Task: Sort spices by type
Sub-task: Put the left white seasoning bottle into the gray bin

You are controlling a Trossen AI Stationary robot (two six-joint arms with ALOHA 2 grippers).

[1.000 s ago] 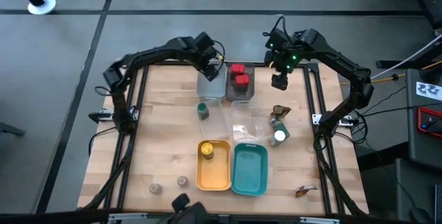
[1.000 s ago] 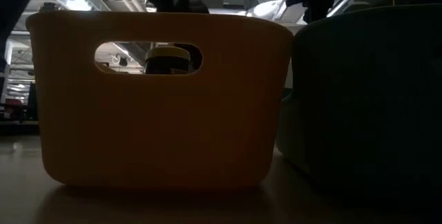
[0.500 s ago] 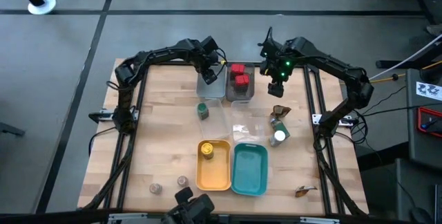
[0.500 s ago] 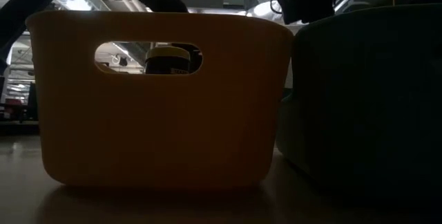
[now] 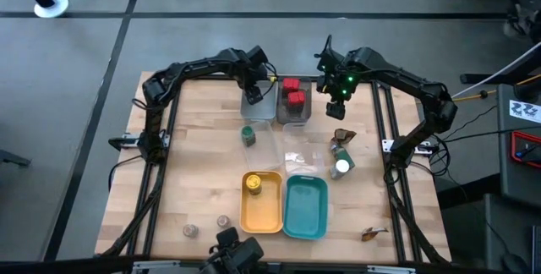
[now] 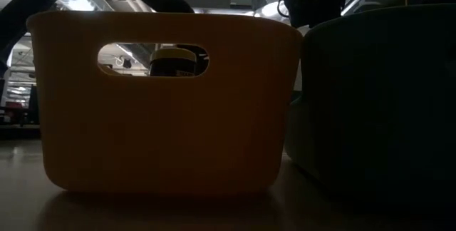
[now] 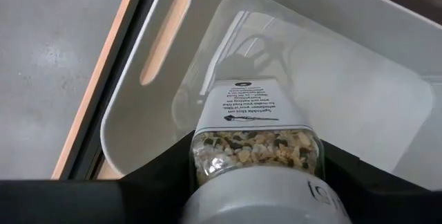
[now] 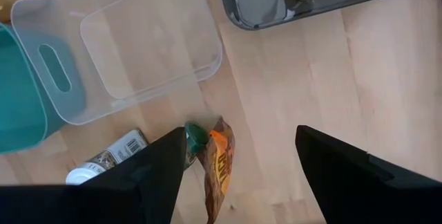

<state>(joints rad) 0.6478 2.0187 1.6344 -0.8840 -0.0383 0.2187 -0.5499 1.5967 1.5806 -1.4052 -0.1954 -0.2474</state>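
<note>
- L gripper (image 5: 254,95) now lower than 1 s ago, over white/grey tray (image 5: 259,107) at table's 12 o'clock; barely shifted since 0.5 s ago.
- Fingers clamped on white-lidded jar (image 7: 254,140), label end pointing down into tray (image 7: 387,99); jar not yet resting on tray floor, by the look of it.
- Means: drop-off of this jar prob. next, release pending.
- R gripper (image 5: 338,109) swung in toward 1 o'clock vs 1 s ago, hangs above bare wood beside dark tray (image 5: 295,112) w/ red boxes (image 5: 293,93).
- R fingers (image 8: 155,175) spread apart, empty; orange packet (image 8: 218,165) + lying jar (image 8: 103,163) below, likely next pick.
- Yellow jar (image 5: 254,184) in yellow tray (image 5: 264,215), 6 o'clock.
- Green-lidded jar (image 5: 248,134), two small jars (image 5: 223,221) unsorted.
</note>
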